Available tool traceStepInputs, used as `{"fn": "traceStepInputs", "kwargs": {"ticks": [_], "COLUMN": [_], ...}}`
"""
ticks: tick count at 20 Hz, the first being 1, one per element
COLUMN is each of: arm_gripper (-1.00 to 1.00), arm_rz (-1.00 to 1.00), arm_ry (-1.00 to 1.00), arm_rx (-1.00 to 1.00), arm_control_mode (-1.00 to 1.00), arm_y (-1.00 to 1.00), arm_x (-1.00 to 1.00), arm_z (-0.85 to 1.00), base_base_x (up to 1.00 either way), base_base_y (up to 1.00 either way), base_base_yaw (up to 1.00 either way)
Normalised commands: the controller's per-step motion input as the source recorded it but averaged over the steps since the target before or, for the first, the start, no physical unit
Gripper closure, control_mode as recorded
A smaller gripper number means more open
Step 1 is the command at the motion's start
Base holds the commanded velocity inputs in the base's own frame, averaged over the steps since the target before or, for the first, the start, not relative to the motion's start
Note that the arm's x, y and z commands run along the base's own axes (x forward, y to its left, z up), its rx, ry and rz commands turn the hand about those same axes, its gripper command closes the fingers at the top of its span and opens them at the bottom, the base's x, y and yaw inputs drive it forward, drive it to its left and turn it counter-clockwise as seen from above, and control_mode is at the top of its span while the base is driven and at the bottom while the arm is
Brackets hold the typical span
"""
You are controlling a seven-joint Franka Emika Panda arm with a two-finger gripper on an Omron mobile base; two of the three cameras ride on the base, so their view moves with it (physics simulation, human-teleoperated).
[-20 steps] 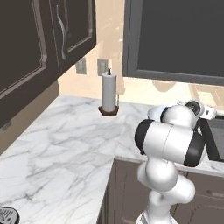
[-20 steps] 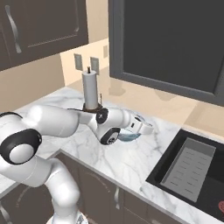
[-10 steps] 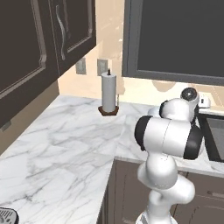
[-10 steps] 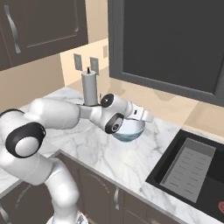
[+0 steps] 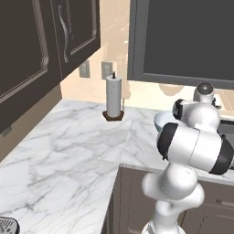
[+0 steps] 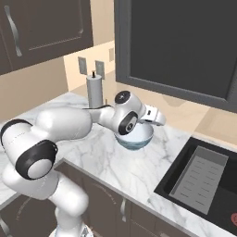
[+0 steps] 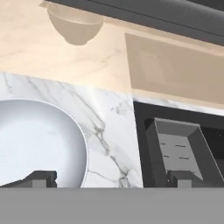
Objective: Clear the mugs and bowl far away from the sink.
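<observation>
Hand (image 7: 109,178) hovers with fingers spread wide, gripping nothing. Just below and to one side sits the bowl (image 7: 37,140), on the marble table (image 7: 109,118) beside the sink (image 7: 179,144). We judge it rigid, glossy, likely slippery and breakable; the thin rim is the sensible pinch point.

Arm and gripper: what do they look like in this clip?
The arm is built of glossy white rounded shells with dark grey bands at the joints, and a round dark cap with a pale centre on the wrist. The gripper has two small dark blocky fingertips. A few small markings are visible.
</observation>
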Motion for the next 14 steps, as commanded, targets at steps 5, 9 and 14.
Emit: {"fn": "traceStepInputs", "kwargs": {"ticks": [5, 9, 14], "arm_gripper": [-1.00, -1.00, -1.00], "arm_rz": [0.05, 0.00, 0.00], "arm_ry": [0.08, 0.00, 0.01], "arm_rx": [0.05, 0.03, 0.01], "arm_control_mode": [-1.00, -1.00, -1.00], "arm_y": [-0.05, 0.03, 0.11], "arm_x": [-0.09, -0.05, -0.07], "arm_z": [-0.19, -0.03, -0.05], "base_base_x": [0.00, 0.00, 0.00], "base_base_y": [0.00, 0.00, 0.00], "base_base_yaw": [0.00, 0.00, 0.00]}}
